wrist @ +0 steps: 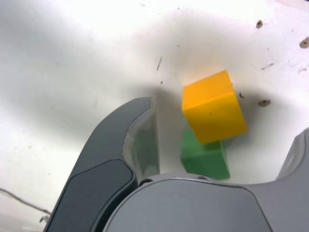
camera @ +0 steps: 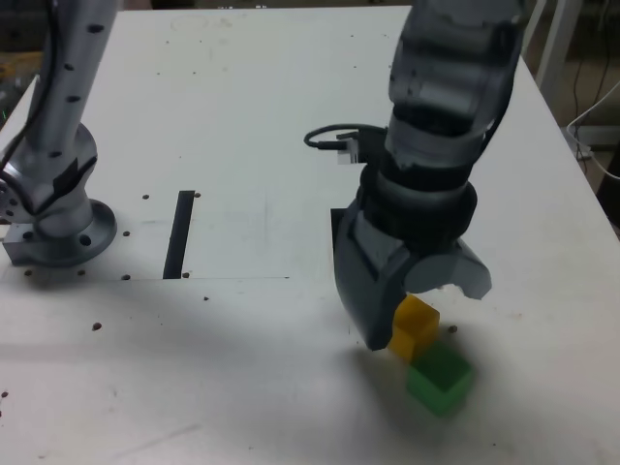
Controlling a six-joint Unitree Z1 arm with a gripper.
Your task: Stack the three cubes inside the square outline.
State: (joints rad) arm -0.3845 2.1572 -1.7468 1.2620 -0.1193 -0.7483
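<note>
With its jaws spread wide, your gripper (camera: 418, 308) hangs low over the yellow cube (camera: 415, 326) near the front of the white table (camera: 242, 116).

You can see in the wrist view that the yellow cube (wrist: 214, 106) sits between the two grey fingers (wrist: 118, 145), touching neither, with the green cube (wrist: 205, 157) just beside it and partly hidden behind it. Seen from the exterior view, the green cube (camera: 440, 378) lies at the yellow one's lower right, the two so close that you cannot tell whether they touch. A straight strip of black tape (camera: 179, 233) lies well apart toward the exterior view's left, near the arm's base (camera: 60, 228). Most of the table behind the gripper is hidden from you by the wrist, and the red cube shows in neither view, while only a black edge of the square outline shows, just left of the gripper in the exterior view.
</note>
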